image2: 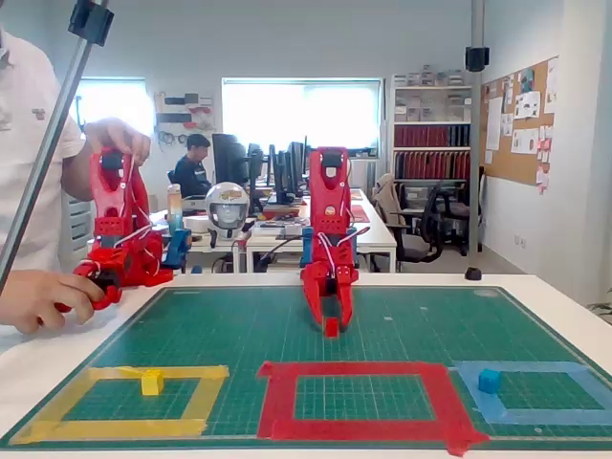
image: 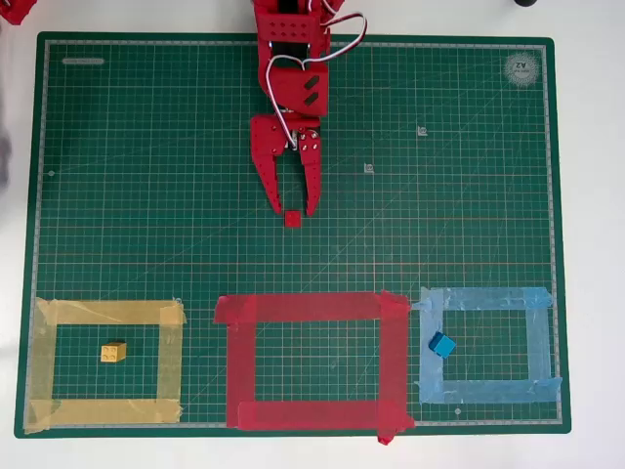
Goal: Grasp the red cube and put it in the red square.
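Red fingers of the pincer (image: pixel 294 205) are seen spread apart in the overhead view, the red cube (image: pixel 292 219) lying just beyond their tips, well short of the red square (image: pixel 312 309). In the fixed view, the red cube (image2: pixel 331 327) is plainly visible between the lowered tips; contact cannot be told.

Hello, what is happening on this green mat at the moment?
A red robot arm reaches over the green mat with its gripper open, the fingertips just above the red cube in the overhead view. The cube sits on the mat, not gripped, outside the red square, nearer the arm's base. A yellow block lies inside the yellow frame, and a blue block inside the light-blue frame.
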You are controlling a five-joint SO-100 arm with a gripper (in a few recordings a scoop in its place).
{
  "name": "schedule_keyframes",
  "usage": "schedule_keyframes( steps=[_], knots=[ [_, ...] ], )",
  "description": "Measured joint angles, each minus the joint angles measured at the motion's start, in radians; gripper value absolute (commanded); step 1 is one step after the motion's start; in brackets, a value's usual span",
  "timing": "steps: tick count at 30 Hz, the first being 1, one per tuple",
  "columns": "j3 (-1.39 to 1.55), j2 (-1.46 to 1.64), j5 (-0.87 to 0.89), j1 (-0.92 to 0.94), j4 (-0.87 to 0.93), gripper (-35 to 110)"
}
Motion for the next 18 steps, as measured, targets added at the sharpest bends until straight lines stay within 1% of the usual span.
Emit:
schedule_keyframes(
  steps=[17, 18],
  knots=[
    [-0.078, -0.087, -0.002, -0.018, -0.015, 17],
    [-0.078, -0.087, -0.002, -0.018, -0.017, 15]
  ],
)
